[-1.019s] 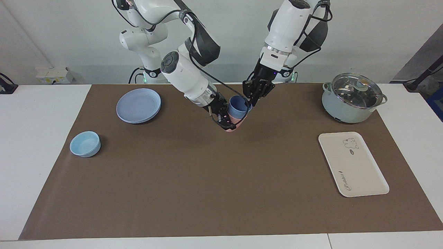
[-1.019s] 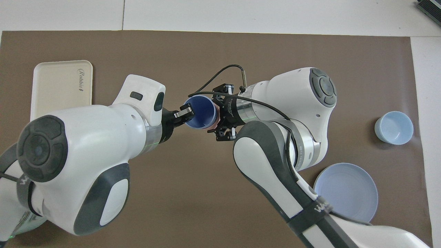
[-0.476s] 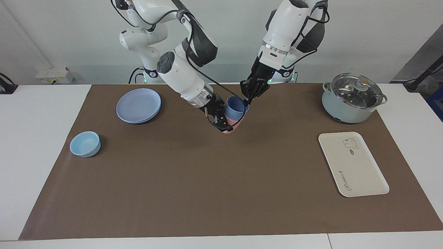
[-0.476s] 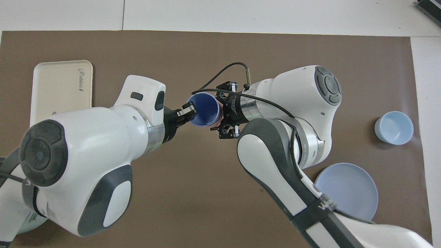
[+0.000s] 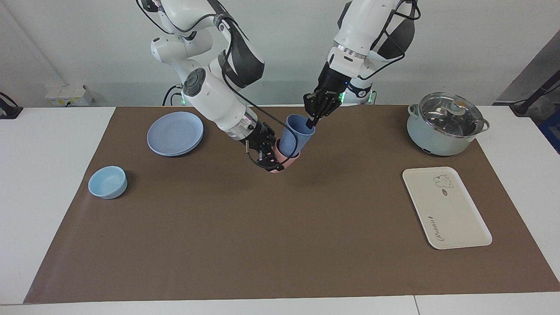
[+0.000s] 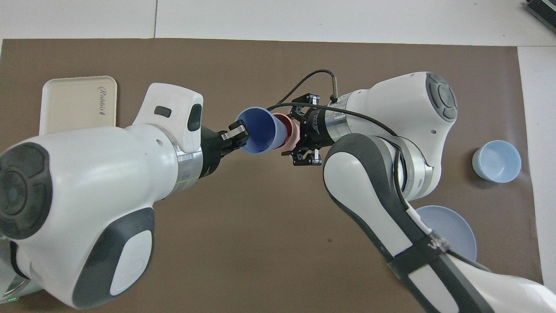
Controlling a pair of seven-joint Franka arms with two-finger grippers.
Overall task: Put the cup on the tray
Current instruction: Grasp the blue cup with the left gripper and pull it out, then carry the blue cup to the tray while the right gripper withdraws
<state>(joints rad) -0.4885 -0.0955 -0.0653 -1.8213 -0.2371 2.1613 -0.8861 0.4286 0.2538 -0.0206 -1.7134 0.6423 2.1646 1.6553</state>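
Observation:
The periwinkle-blue cup (image 5: pixel 294 135) is tilted in the air over the middle of the brown mat, with its base inside a pink cup (image 5: pixel 286 162). My left gripper (image 5: pixel 311 117) is shut on the blue cup's rim. My right gripper (image 5: pixel 272 156) is shut on the pink cup. In the overhead view the blue cup (image 6: pixel 257 135) sticks out of the pink cup (image 6: pixel 292 134), between the left gripper (image 6: pixel 236 135) and the right gripper (image 6: pixel 299 131). The cream-white tray (image 5: pixel 446 208) lies flat at the left arm's end and also shows in the overhead view (image 6: pixel 78 104).
A pale green pot with a glass lid (image 5: pixel 444 124) stands beside the tray, nearer to the robots. A round blue plate (image 5: pixel 175 133) and a squat light-blue bowl (image 5: pixel 107 182) lie at the right arm's end, the bowl also in the overhead view (image 6: pixel 496 161).
The blue cup has slid partway out of the pink cup. My left gripper rose with its rim. My right gripper moved the pink cup toward the right arm's end.

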